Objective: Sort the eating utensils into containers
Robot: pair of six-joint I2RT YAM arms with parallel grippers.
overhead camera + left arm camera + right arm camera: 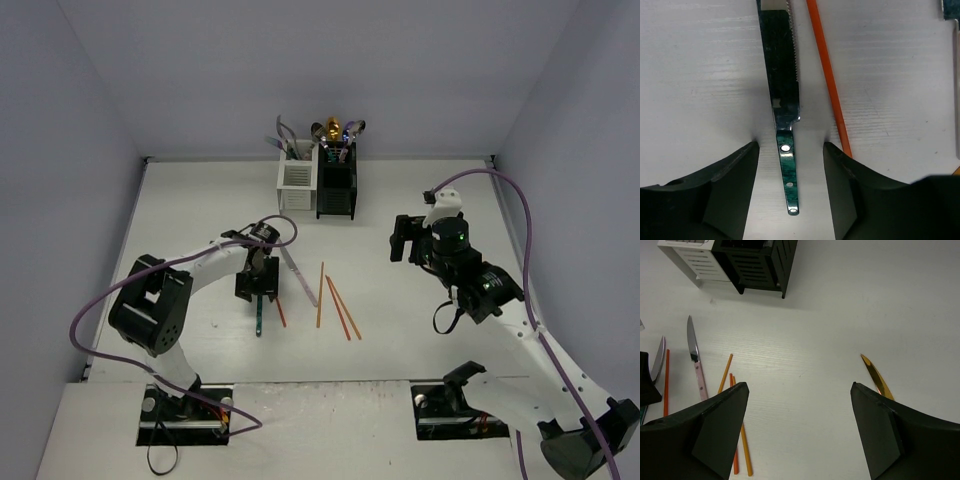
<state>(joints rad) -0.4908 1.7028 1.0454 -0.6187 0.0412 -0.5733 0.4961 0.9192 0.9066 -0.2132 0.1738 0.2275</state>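
Note:
A teal-handled knife (784, 100) lies flat on the table, and its handle lies between the open fingers (735, 185) of my left gripper (791, 146), which is low over it (258, 283). An orange-red chopstick (829, 80) lies right beside the knife. A pink-handled knife (298, 276) and three more chopsticks (340, 306) lie mid-table. My right gripper (799, 390) is open and empty above the table (405, 240). A gold knife (875, 376) lies by its right finger. The white caddy (297, 187) and the black caddy (336, 187) stand joined at the back and hold several utensils.
The pink-handled knife (696, 360) and chopsticks (740, 440) lie left of my right gripper. The caddies (760, 262) stand at the top left of that view. Grey walls close the table at the back and sides.

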